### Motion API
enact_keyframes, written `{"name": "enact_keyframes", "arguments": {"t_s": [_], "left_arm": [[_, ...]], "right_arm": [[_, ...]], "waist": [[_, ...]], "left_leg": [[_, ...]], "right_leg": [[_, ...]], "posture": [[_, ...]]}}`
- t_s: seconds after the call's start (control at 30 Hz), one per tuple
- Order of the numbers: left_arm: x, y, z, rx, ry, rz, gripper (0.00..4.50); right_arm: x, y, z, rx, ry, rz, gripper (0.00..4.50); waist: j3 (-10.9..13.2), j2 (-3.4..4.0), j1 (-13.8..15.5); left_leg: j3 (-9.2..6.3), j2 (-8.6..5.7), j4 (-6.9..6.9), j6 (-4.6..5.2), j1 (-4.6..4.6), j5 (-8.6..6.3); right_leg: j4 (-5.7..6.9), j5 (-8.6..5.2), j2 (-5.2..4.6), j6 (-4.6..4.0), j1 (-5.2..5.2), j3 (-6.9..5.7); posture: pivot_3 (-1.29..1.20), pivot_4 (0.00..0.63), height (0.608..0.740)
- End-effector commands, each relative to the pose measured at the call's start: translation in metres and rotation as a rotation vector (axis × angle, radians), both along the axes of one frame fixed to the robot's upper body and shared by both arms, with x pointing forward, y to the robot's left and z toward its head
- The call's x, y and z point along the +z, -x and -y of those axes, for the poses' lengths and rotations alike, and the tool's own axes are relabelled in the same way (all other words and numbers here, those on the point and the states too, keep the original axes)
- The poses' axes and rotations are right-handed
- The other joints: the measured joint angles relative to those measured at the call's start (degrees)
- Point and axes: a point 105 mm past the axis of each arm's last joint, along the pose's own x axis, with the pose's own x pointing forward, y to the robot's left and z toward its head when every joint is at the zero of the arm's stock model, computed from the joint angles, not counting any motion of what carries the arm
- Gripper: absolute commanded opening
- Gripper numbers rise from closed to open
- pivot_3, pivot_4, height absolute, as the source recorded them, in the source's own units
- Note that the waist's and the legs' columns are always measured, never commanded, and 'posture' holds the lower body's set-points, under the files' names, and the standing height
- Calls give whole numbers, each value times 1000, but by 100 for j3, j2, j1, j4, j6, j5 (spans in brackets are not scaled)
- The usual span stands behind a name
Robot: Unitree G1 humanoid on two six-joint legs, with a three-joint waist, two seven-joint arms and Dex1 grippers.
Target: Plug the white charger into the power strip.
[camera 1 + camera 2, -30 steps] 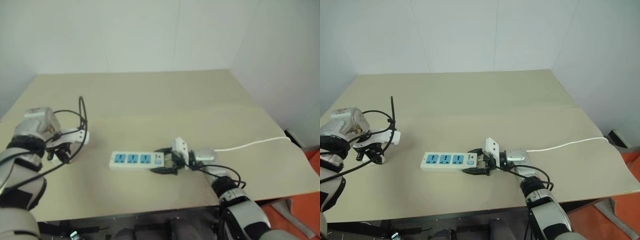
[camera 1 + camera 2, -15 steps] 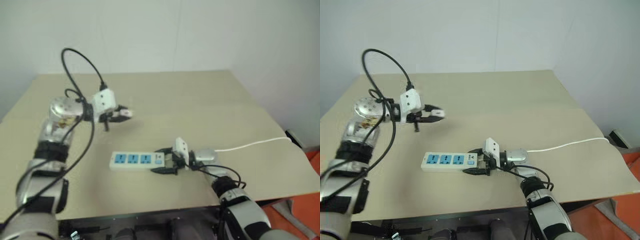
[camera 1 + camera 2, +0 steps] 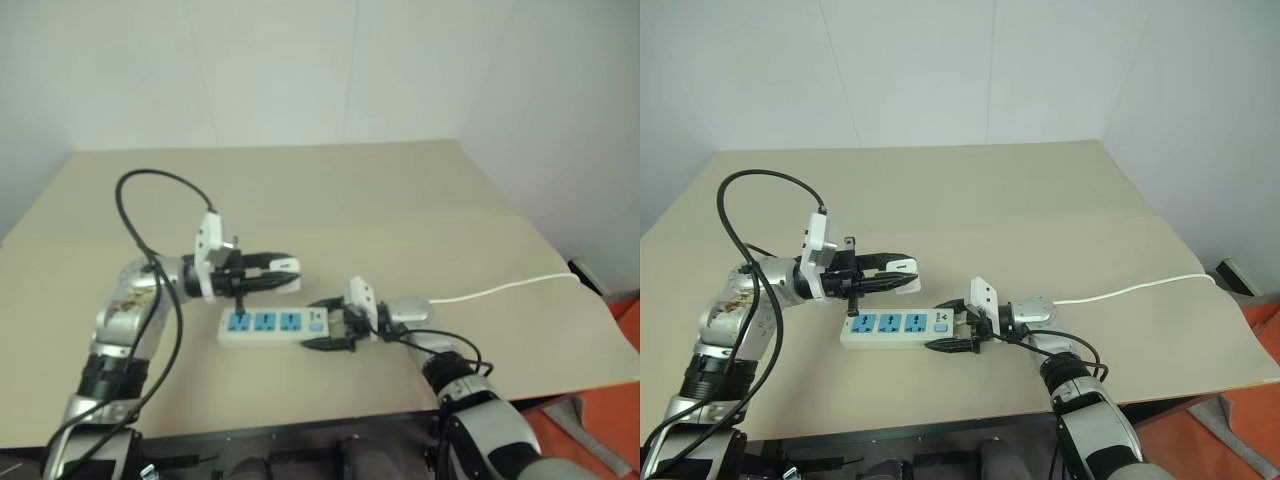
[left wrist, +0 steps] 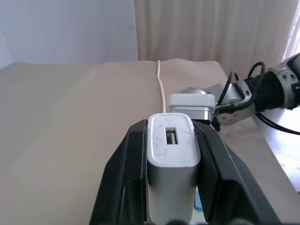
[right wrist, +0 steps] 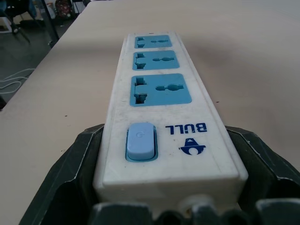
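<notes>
Charger held above the strip.
Your left gripper (image 3: 902, 275) clamps the white charger (image 4: 171, 173); your right gripper (image 3: 952, 328) grips the power strip (image 3: 895, 327) switch end on the worktop (image 3: 1040, 210).

A: Where does the power strip (image 3: 902, 328) lie?

B: Flat on the worktop (image 3: 1040, 210), close to its near edge. All places below are given from the strip.

A: Its right end?

B: The right hand (image 3: 958, 326) sits there, one finger on each long side of the switch end. The cord (image 3: 1140, 289) runs off to the right, toward the worktop's right edge.

A: And the left hand (image 3: 902, 274)?

B: Just behind the strip's left half and above it, apart from it. The white charger (image 4: 171, 172) sits between its fingers.
</notes>
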Motion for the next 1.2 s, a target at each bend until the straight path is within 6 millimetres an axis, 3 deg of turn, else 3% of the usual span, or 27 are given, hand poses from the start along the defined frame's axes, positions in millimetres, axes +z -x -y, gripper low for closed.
{"name": "enact_keyframes", "arguments": {"t_s": [0.03, 0.3, 0.77, 1.2], "left_arm": [[7, 7, 2, -31, 3, 21, 1028], [-20, 23, 6, -91, -25, -72, 1028], [-49, 16, 4, -127, -55, -105, 1028], [-49, 6, 7, -135, -32, -95, 1028]], "right_arm": [[-15, 11, -3, 59, 56, -50, 3406], [-19, 13, -5, 67, 65, -59, 3406], [-22, 15, -1, 70, 80, -67, 3406], [-22, 15, 0, 61, 80, -70, 3406]], "waist": [[0, 0, -1], [0, 0, -24], [0, 0, -25], [0, 0, -18]], "left_leg": [[0, 0, 0, 0, 0, 0], [0, 0, 0, 0, 1, 0], [0, 0, -1, 0, 8, 0], [1, 0, -1, 0, 7, 0]], "right_leg": [[0, 0, 0, 0, 0, 0], [-2, 0, 0, 0, 2, 1], [-6, -1, 0, -1, 11, 0], [-7, -1, 0, -1, 11, 0]], "posture": [[0, 150, 740], [0, 150, 740], [0, 150, 740], [0, 150, 740]]}}
